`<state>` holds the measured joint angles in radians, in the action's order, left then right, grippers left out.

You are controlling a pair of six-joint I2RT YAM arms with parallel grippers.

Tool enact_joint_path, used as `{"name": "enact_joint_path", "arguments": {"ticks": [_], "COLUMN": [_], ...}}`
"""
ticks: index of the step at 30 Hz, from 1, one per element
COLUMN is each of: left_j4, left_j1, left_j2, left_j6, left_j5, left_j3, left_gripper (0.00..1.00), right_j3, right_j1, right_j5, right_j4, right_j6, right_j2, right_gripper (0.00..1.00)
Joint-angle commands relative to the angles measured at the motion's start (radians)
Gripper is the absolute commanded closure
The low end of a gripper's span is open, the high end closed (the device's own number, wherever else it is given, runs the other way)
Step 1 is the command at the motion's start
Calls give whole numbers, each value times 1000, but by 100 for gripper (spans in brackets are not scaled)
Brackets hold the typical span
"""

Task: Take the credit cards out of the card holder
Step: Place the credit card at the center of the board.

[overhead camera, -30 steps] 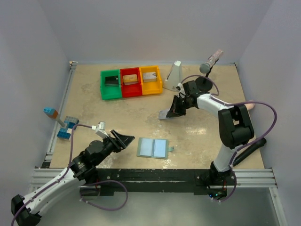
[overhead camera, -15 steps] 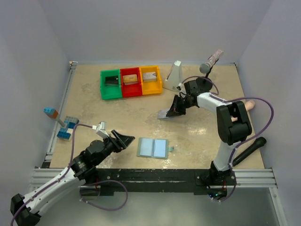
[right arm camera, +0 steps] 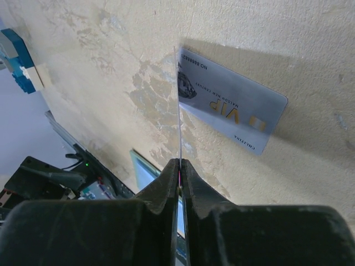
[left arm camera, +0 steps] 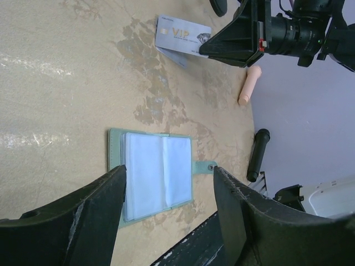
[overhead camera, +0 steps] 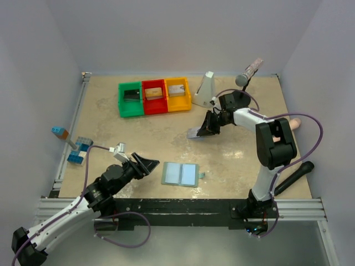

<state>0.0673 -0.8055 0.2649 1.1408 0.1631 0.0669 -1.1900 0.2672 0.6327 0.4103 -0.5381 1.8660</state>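
The card holder (overhead camera: 180, 174) lies open and flat near the front edge, its pale blue pockets up; it also shows in the left wrist view (left arm camera: 158, 160) and as a sliver in the right wrist view (right arm camera: 145, 169). My left gripper (overhead camera: 145, 165) (left arm camera: 169, 172) hovers open just left of it, holding nothing. At mid-table my right gripper (overhead camera: 206, 128) (right arm camera: 179, 162) (left arm camera: 202, 51) is shut on a thin card seen edge-on. A silver-grey credit card marked VIP (right arm camera: 233, 105) (left arm camera: 183, 34) (overhead camera: 195, 133) shows against the table beside that edge. They are two cards.
Green (overhead camera: 131, 100), red (overhead camera: 153, 95) and yellow (overhead camera: 177, 93) bins stand in a row at the back, each with a card-like item inside. A white wedge (overhead camera: 206, 88) stands right of them. Blue bricks (overhead camera: 77, 149) sit at the left edge, a black pen (overhead camera: 294, 176) at the right.
The right arm's elbow has swung slightly, and its gripper and card have shifted a little toward the back. The left arm and card holder have not moved.
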Motion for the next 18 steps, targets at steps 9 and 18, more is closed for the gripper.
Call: {"name": "enact_joint_path", "arguments": {"ticks": [9, 18], "left_j4": [-50, -50], "left_j1": [3, 3], "left_j2": [22, 27], "left_j6": [-6, -4], "left_j5": [-20, -27], "left_j3": [-1, -1], "left_gripper": [32, 32], "right_j3": [-34, -26], "right_j1": [-11, -14], "right_j5": [28, 12], "right_j4": [-2, 7], "right_j6": [10, 15], "right_j2": [12, 2], "right_gripper": [84, 75]}}
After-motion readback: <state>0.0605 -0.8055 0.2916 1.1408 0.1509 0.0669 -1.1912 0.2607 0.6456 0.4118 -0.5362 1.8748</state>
